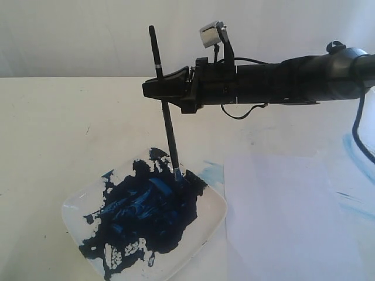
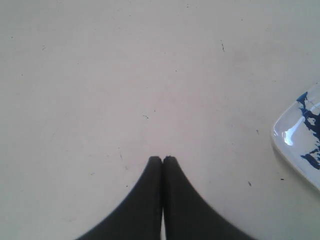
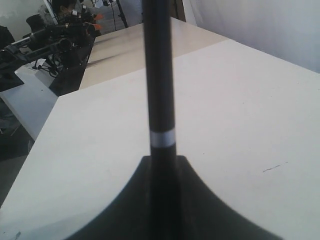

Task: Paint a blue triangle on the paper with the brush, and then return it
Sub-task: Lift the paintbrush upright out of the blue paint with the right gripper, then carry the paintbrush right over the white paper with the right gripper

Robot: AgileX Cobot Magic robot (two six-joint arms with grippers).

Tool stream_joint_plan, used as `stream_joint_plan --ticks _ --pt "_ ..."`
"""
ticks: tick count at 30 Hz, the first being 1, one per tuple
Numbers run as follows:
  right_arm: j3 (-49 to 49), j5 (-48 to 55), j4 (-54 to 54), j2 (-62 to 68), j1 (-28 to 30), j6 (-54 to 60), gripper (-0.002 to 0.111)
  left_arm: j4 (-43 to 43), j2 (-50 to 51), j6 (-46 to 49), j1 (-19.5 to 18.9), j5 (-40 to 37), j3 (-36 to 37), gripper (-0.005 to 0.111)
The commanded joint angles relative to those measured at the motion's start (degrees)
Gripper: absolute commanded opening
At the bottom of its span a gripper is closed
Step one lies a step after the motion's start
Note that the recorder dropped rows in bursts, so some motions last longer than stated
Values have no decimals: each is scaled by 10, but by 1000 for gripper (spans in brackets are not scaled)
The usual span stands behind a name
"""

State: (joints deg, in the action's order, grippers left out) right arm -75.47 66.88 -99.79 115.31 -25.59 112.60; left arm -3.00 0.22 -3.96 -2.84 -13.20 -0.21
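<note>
My right gripper (image 1: 153, 89) reaches in from the right and is shut on the brush (image 1: 167, 123), which stands nearly upright. The brush tip dips into the dark-blue paint in the white dish (image 1: 211, 225). In the right wrist view the black handle (image 3: 159, 75) with its pale band rises from between the fingers (image 3: 162, 162). The white paper (image 1: 287, 216) lies to the right of the dish; no blue triangle shows on it, and faint light-blue smears mark the tabletop beyond its right edge. My left gripper (image 2: 162, 159) is shut on nothing above bare tabletop, out of the exterior view.
The cream tabletop (image 1: 70, 129) stretches behind and left of the dish. A corner of the dish (image 2: 300, 145) shows in the left wrist view. A black cable (image 1: 358, 134) hangs from the right arm. Beyond the table's far edge stands a plain pale wall.
</note>
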Motion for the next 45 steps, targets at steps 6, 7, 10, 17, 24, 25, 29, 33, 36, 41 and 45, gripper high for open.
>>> stream_joint_plan --ticks 6,7,10,17,24,25,29,33,36,41,45 --pt "-4 11 -2 -43 7 -4 0 0 -2 -1 3 2 2 0" --pt "-4 6 -2 -55 10 -5 0 0 -2 -1 3 2 2 0" --pt "-4 -32 -2 -106 11 -32 0 0 -2 -1 3 2 2 0" --pt "23 -291 -2 -275 11 -116 0 0 -2 -1 3 2 2 0" --pt "168 -446 -2 -451 53 -92 0 0 -2 -1 3 2 2 0" --pt "185 -449 -2 -466 61 -94 0 0 -2 -1 3 2 2 0" --pt "296 -468 -2 -534 108 -94 0 0 -2 -1 3 2 2 0" --pt "323 -438 -2 -521 109 -101 0 0 -2 -1 3 2 2 0" --pt "321 -440 -2 -497 109 -93 0 0 -2 -1 3 2 2 0" --pt "311 -441 -2 -424 108 -106 0 0 -2 -1 3 2 2 0" --pt "293 -473 -2 -397 108 -141 0 0 -2 -1 3 2 2 0"
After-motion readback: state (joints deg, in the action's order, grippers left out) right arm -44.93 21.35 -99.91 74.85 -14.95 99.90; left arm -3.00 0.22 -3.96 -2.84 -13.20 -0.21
